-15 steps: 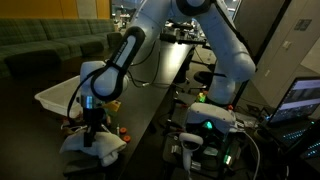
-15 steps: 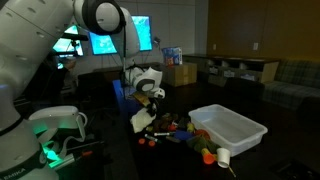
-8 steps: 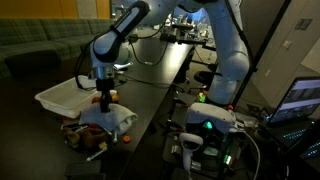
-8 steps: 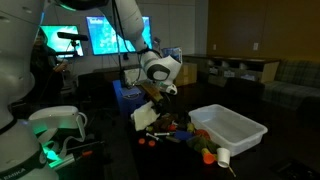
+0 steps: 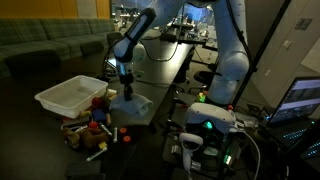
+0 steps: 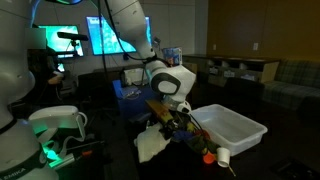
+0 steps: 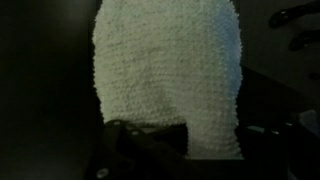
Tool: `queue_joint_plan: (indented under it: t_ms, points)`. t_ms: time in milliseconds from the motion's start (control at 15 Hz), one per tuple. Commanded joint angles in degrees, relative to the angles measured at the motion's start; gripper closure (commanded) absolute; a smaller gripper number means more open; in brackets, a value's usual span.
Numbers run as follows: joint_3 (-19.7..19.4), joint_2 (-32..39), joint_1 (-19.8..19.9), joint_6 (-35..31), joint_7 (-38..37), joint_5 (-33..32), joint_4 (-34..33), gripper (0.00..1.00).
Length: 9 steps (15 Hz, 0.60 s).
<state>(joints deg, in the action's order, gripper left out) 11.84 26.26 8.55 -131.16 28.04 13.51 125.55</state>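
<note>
The pincer (image 5: pixel 126 92) is closed on the top edge of a white cloth (image 5: pixel 133 106) that hangs just below it, while a white bin (image 5: pixel 68 95) and a heap of toys (image 5: pixel 92 125) sit near, off to one side.

Dim room, green sofa (image 5: pixel 40 40), glowing screens (image 6: pixel 100 38)

The cloth (image 5: pixel 132 106) hangs under the pincer (image 5: pixel 125 88), above the desk (image 5: pixel 165 72). Toys (image 5: pixel 95 122) lie just beside it, with the bin (image 5: pixel 62 97) next to them.
</note>
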Motion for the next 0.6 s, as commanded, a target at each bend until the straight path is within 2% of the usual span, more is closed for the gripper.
queue_joint_plan:
  t_ms: [0,333,533]
  points:
    - [-4.57,1.56,-3.09,-7.58,-3.38,-4.89,4.38,0.89]
    - [-8.97,8.40,-7.35,-17.18,-12.90,-12.13,5.78,0.90]
    - [-12.46,11.58,-12.70,-21.17,-22.03,-17.12,5.31,0.89]
